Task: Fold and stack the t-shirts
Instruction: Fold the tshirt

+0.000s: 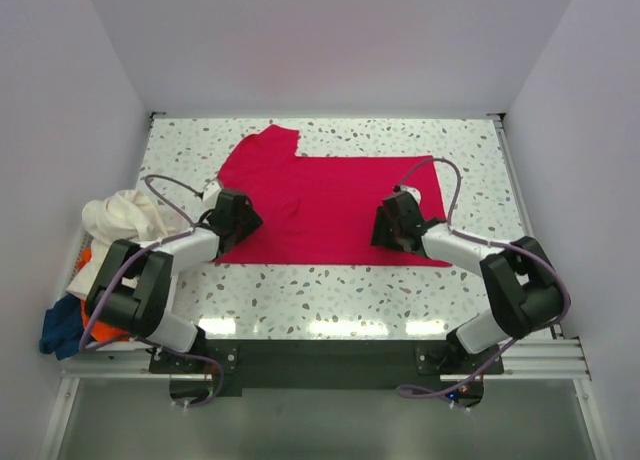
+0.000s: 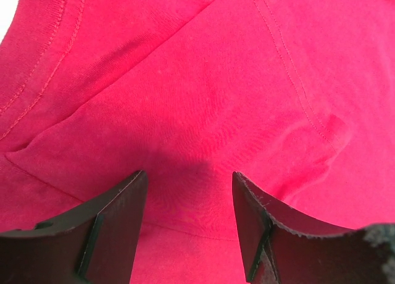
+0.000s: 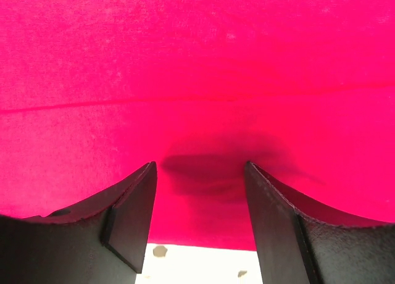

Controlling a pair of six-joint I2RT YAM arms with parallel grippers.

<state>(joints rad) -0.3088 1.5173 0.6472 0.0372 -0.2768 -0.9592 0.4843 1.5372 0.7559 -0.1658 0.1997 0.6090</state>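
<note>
Crimson t-shirt [image 1: 320, 205] lies flat on the desk [image 1: 330, 290], its near edge right under both grippers. Left gripper [image 2: 190, 191] and right gripper [image 3: 200, 188] stand spread, fingers bracketing red cloth, nothing pinched yet. Cloth looks thin, light and limp, likely to sag and drag, so it is best taken at the edge just below each gripper, catching all layers together.

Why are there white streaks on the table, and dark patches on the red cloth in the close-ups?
Top view: bright glare streaks the near edge of the white speckled table. Left wrist view: the open left tool casts a soft shadow on the crimson red cloth t-shirt. Right wrist view: the right tool shadows it likewise.
</note>
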